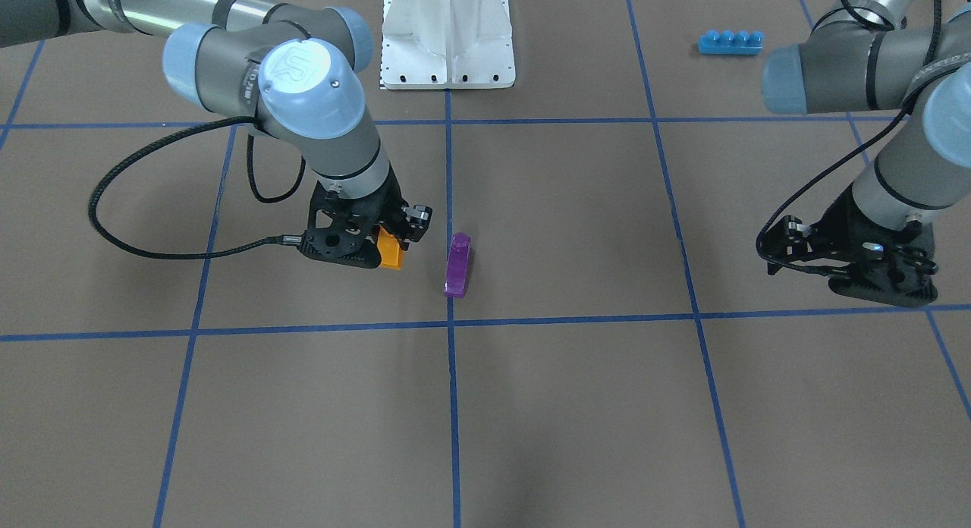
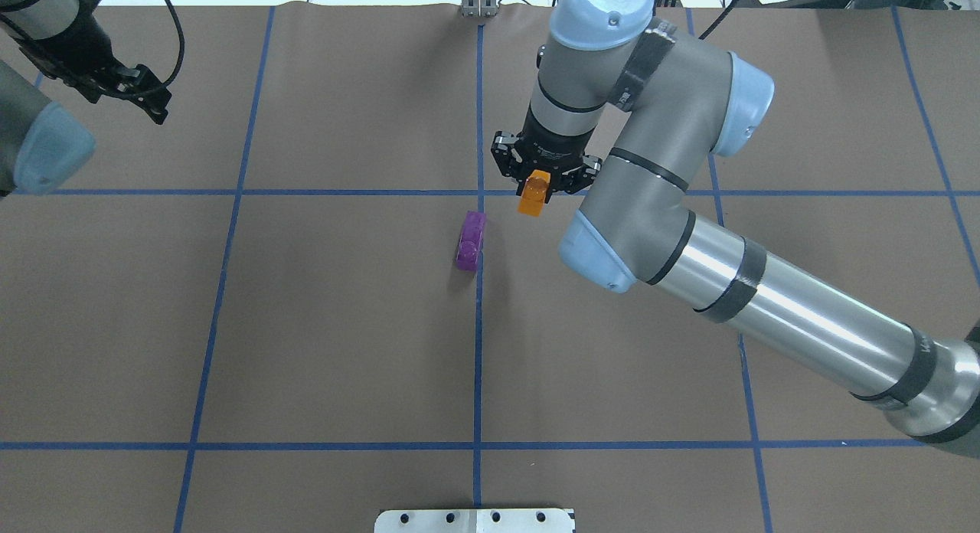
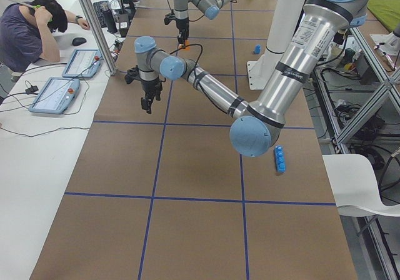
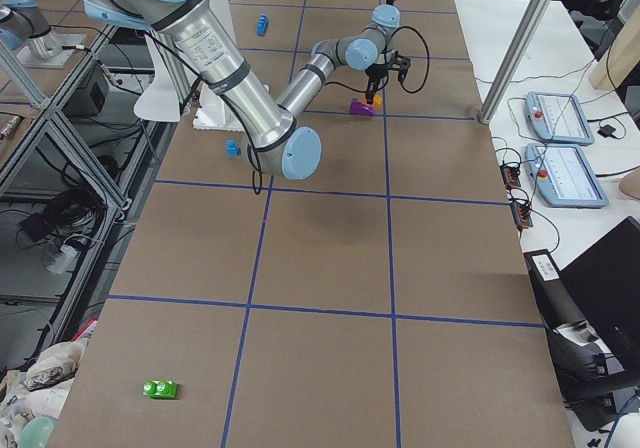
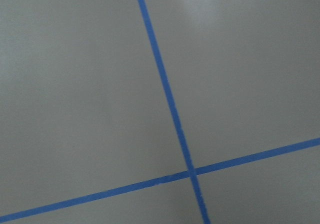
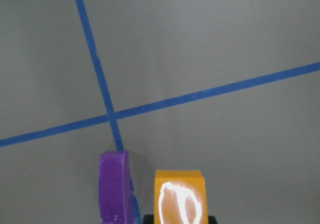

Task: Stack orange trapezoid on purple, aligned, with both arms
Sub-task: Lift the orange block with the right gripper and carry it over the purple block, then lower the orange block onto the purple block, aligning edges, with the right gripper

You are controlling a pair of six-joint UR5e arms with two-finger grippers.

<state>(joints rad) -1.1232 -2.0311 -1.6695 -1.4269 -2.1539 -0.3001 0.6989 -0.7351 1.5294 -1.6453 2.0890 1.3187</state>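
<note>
Step in hand: carrying phase, by the look of it; small glossy orange plastic trapezoid block with a single stud raised off the surface, not yet over its target.
Right tool: black two-finger tool of the right arm clenched on the orange trapezoid, wrist pointing down, block hanging below the fingers.
Orange position: just beside the small glossy purple plastic wedge block, apart from it; side by side in the right wrist view, purple at the view's left.
Purple position: resting on the tabletop, touching the central blue tape line, near a tape crossing; lying on its side or standing, cannot tell for sure.
Left tool: black two-finger tool of the left arm hovering well apart from both blocks, grasping nothing, fingers seemingly spread; only bare surface and tape in its wrist view.
Next move: probably a short sideways shift to bring orange directly above purple, sloped sides matched, then a straight descent onto the stud; likely no call for the left tool to come in and steady the purple block.
Risk: purple block light and narrow, apt to tip or slide if nudged.
Surface: brown matte tabletop gridded with blue tape lines; white base plate at the robot's end.
Stray items: long blue four-stud brick near the left arm; green brick far off.
Room: side desk with teach pendants; seated person at that desk; aluminium framing along the edge.
</note>
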